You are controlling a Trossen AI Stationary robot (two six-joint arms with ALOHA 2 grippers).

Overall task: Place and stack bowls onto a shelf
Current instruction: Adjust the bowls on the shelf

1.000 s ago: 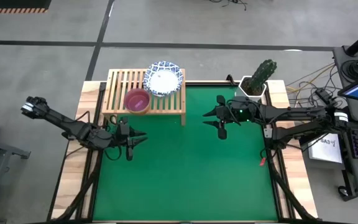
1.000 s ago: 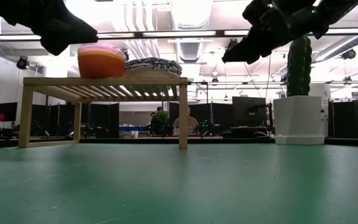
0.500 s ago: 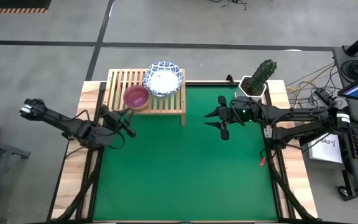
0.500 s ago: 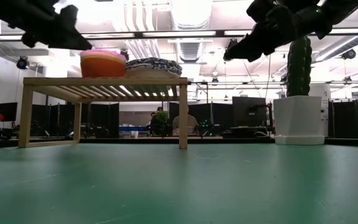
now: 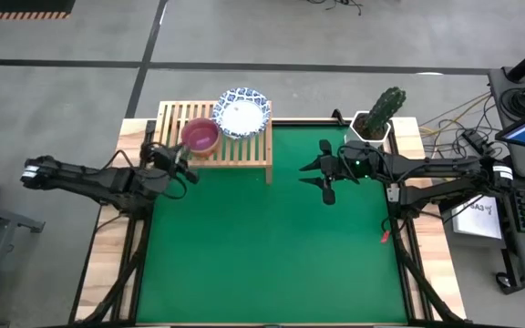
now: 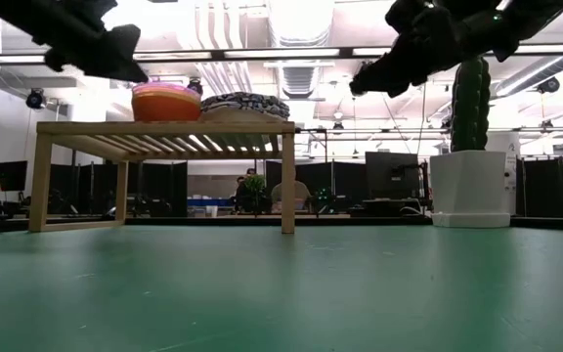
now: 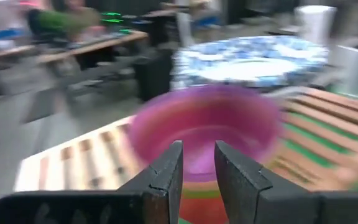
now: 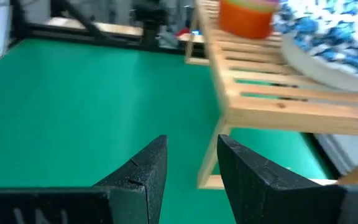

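Wooden shelf (image 5: 215, 137) at the back left of the green mat (image 5: 272, 237); two piles on the slats, side by side. Nearer the left end, the small plastic bowls (image 5: 200, 137) nested together, purple on top in the high view, orange-red side showing in the low view (image 6: 166, 102); can't really count the layers from here. Next to them, touching or nearly so, the blue-patterned white bowls (image 5: 243, 113) stacked toward the back right of the shelf. Left gripper (image 5: 179, 161) just off the shelf's front left corner, right beside the small stack; fingers (image 7: 166, 177) nearly closed with only a slim gap, gripping nothing, purple bowl (image 7: 205, 134) blurry straight ahead. Right gripper (image 5: 324, 171) hanging over the mat between shelf and cactus pot (image 5: 374, 123), well clear of the bowls; fingers (image 8: 145, 168) a bit apart, nothing between them.
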